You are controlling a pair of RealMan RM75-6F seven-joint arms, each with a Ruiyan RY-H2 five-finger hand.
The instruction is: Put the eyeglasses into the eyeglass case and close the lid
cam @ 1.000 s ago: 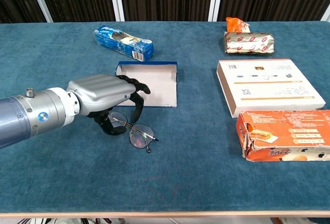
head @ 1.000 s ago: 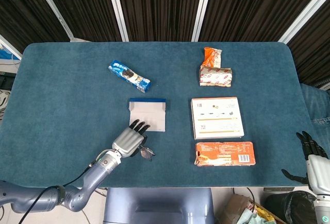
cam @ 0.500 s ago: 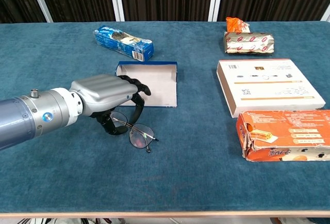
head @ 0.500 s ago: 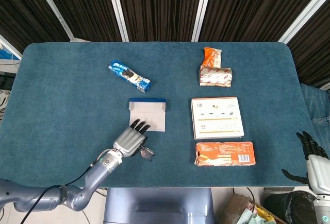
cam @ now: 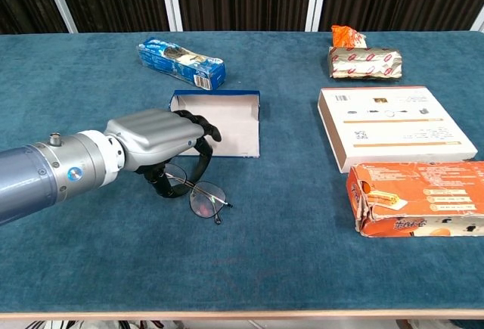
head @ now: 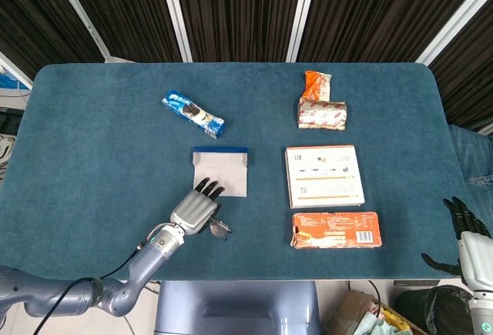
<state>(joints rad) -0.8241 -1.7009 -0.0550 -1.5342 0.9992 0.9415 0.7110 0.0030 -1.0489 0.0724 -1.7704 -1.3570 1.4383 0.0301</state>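
Down near the table's front edge, the left hand [cam: 155,141] is hovering over the glasses [cam: 195,193], its dark fingers [cam: 203,146] curling down around the near lens and frame; whether they are actually gripping it, I cannot tell. One round lens is sticking out to the hand's right, lying on the cloth. Just beyond the fingertips, the case [cam: 224,121] is sitting open. Far off at the right corner, the right hand [head: 464,231] is hanging with fingers spread, holding nothing.
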